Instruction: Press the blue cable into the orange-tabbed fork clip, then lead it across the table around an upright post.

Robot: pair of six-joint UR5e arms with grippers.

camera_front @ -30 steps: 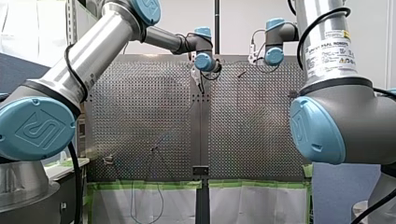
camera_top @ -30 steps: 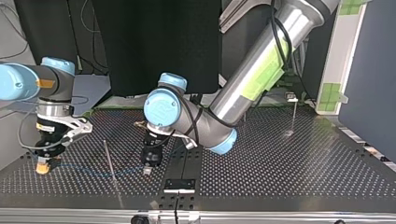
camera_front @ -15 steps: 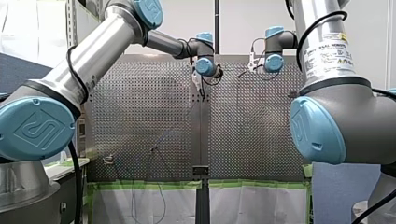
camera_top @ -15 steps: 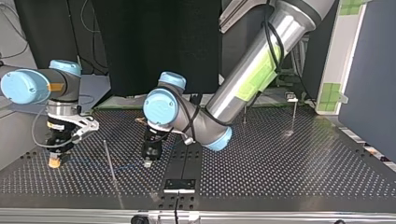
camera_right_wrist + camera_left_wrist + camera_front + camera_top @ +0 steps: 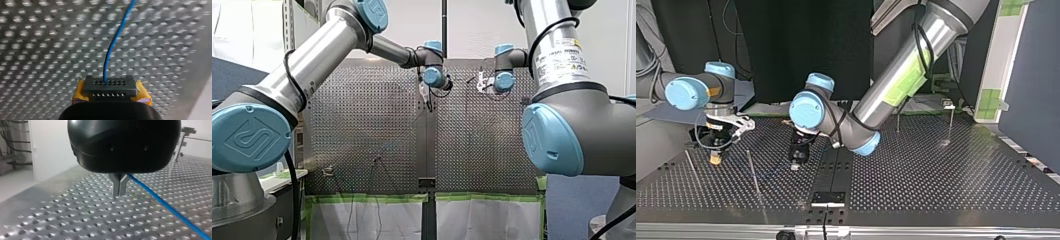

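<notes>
**Blue cable** (image 5: 113, 42): thin and light, judged limp with a smooth sheath. It is likely to sag and slip rather than keep a shape, so it is best pinched close to the stretch being routed and kept lightly taut.

**My right gripper** (image 5: 110, 86): yellow pads on either side of a black slotted piece holding the cable, which runs ahead of it over the perforated table (image 5: 936, 185).

**My left gripper** (image 5: 119, 187): metal fingers closed on the cable, tips just above the table. The cable leaves them to one side.

**Top view:** an upright post (image 5: 753, 172) stands nearest the camera, between the two grippers. The cable spans low between them, faintly seen, and which side of the post it passes cannot be told. Both wrists point straight down. My right arm enters at the view's left, forearm level. My left arm slopes down from the far right to the table's middle. Further posts (image 5: 897, 120) stand near the far edge. The orange-tabbed fork clip cannot be picked out.
</notes>
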